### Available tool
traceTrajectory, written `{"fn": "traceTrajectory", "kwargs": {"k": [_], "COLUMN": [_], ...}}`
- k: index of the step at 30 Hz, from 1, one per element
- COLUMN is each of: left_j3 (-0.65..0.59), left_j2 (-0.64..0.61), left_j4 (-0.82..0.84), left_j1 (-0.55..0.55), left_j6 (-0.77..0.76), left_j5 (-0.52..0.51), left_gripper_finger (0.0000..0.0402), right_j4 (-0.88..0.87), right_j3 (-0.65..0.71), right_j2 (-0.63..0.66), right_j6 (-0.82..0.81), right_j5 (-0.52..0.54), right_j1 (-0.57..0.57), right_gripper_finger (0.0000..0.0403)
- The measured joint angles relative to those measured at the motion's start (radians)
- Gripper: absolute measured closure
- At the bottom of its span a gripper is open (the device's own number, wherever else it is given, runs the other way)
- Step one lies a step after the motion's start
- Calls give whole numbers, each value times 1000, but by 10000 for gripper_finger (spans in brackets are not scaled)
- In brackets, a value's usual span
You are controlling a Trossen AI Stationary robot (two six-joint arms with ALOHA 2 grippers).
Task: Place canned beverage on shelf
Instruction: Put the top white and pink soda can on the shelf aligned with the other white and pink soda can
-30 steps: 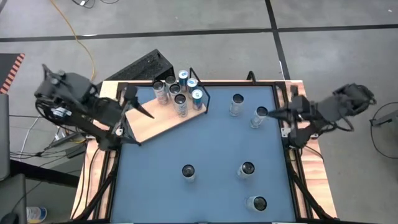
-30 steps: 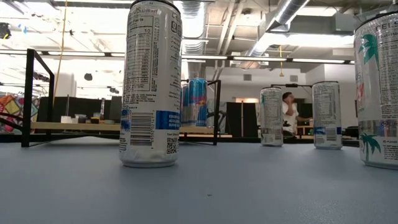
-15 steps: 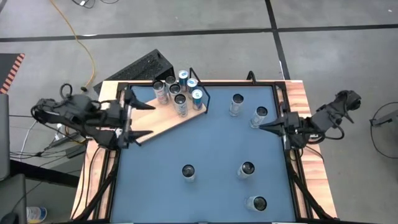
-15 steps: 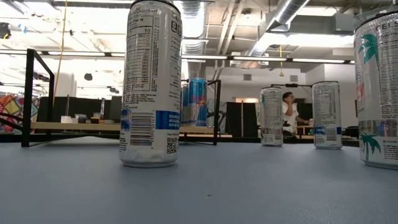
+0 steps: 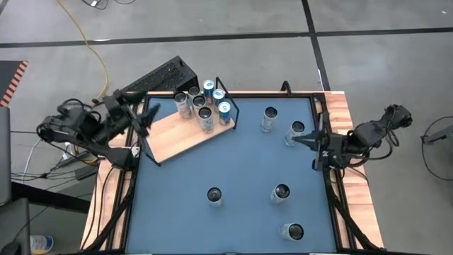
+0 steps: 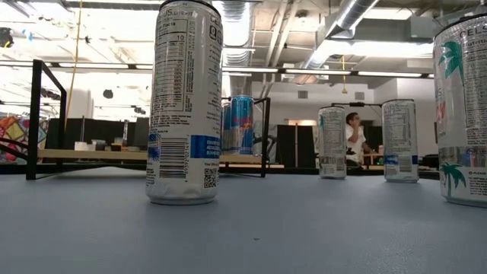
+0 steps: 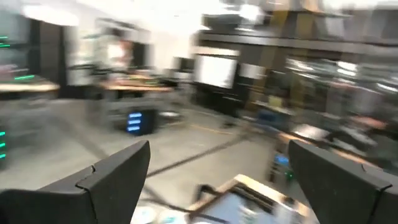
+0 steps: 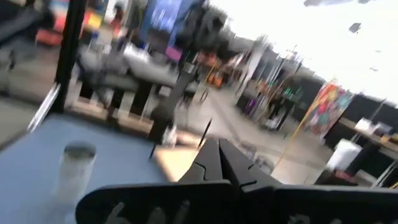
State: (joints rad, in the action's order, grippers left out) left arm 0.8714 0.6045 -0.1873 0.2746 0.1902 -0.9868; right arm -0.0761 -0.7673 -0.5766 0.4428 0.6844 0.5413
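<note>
Shelf (image 5: pixel 185 136): pale-wood board lying at the far-left corner of the blue tabletop (image 5: pixel 241 170), black wire frame at its end toward the table's middle.
Cans on shelf (image 5: pixel 204 106): seven, packed together inside the wire frame; three show blue tops.
Loose cans on tabletop: five. Two sit near the far-right corner (image 5: pixel 269 117) and (image 5: pixel 295 132); one mid-table (image 5: pixel 214 195); one right of it (image 5: pixel 281 193); one nearest the front (image 5: pixel 292 231).
Labels: the closest white can (image 6: pixel 184 103) in the low view shows a nutrition panel, barcode and QR code, text too small to read. The blue can on the shelf (image 6: pixel 241 125) carries a red-and-yellow emblem. The can at the edge (image 6: pixel 461 106) shows a teal palm tree.
Left gripper (image 5: pixel 147 122): fingers spread apart, holding nothing, at the shelf's left end.
Right gripper (image 5: pixel 301 140): fingers pressed together, empty, just beside the far-right cans.
Background: a person (image 6: pixel 353 137) stands far behind the table.
</note>
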Motion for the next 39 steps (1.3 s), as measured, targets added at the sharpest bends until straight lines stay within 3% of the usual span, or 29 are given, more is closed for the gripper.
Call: {"fn": "traceTrajectory", "kwargs": {"k": [3,5,8,14,18,22,34,36,39], "left_j3": [0,0,0,0,0,0,0,0,0], "left_j2": [0,1,4,39,87,132,197,198,198], "left_j4": [-5,31,139,357,365,301,271,269,271], "left_j1": [0,0,0,-2,-2,-2,-1,-1,0], "left_j6": [36,34,-35,-136,-216,-129,-323,-340,-379], "left_j5": [-128,-152,-131,-100,-89,-27,189,234,261], "left_gripper_finger": [33,33,33,33,33,33,33,33,33], "right_j4": [139,198,204,95,128,133,55,52,52], "right_j3": [0,-1,-1,-2,-2,-2,-2,-2,-2], "right_j2": [0,2,19,26,6,-7,-115,-136,-158], "right_j6": [82,104,26,-76,-79,-85,-286,-287,-301], "right_j5": [80,145,204,208,198,189,176,222,373], "right_j1": [-27,-47,-70,-77,-60,-29,94,122,158], "right_gripper_finger": [403,403,403,403,403,392,245,222,195]}}
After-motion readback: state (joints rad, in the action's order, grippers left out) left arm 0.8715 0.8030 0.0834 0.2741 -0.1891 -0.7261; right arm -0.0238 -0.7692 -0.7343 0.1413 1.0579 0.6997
